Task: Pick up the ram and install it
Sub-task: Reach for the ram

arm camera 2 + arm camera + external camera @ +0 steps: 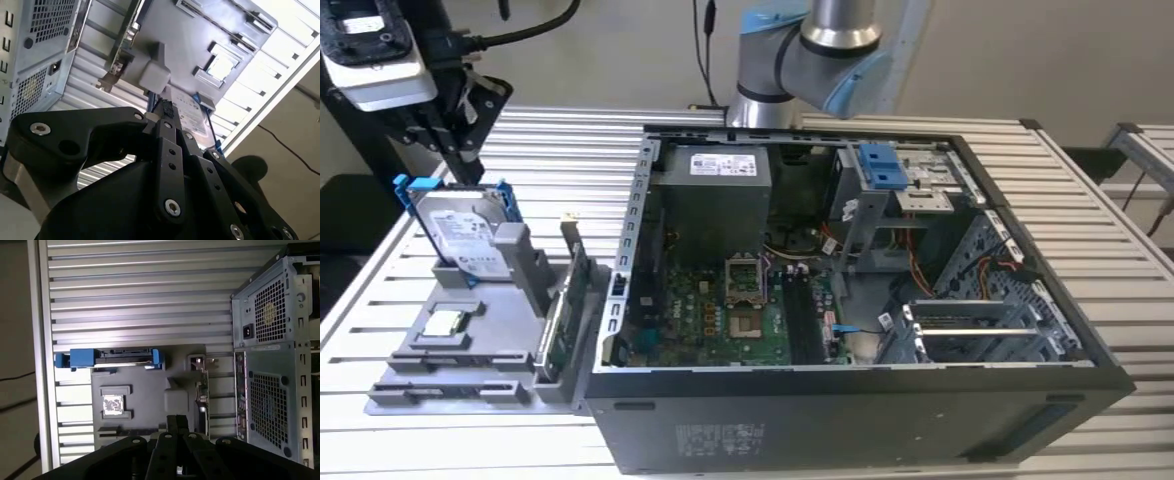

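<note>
One open computer case (854,420), one hard drive (460,240), one green card (555,325), one grey holder (467,390), two robot arms (821,40).

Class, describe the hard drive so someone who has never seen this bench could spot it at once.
Find the open computer case; on the exterior view's left of it lies a grey holder. The hard drive stands on edge at the holder's far end. It alone is a silver box with blue rails, unlike the green card and small square chip.
</note>
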Tool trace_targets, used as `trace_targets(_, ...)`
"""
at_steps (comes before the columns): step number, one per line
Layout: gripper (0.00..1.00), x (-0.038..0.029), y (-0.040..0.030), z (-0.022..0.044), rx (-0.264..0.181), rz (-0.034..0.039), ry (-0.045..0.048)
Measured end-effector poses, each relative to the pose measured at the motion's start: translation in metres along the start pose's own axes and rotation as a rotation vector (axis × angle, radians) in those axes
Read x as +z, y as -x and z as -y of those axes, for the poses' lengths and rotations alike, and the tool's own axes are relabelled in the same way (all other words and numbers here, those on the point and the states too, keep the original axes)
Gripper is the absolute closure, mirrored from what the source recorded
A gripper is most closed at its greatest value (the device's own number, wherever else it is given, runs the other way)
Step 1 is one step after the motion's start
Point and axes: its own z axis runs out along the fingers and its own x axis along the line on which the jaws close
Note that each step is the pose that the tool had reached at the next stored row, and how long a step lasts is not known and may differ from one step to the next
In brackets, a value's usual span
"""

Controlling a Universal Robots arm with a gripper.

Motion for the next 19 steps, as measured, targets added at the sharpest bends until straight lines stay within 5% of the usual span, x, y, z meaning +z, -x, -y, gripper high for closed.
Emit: trace_targets(19,0.89,-0.0001,-0.0437,0.0052,0.0,0.0,0.0)
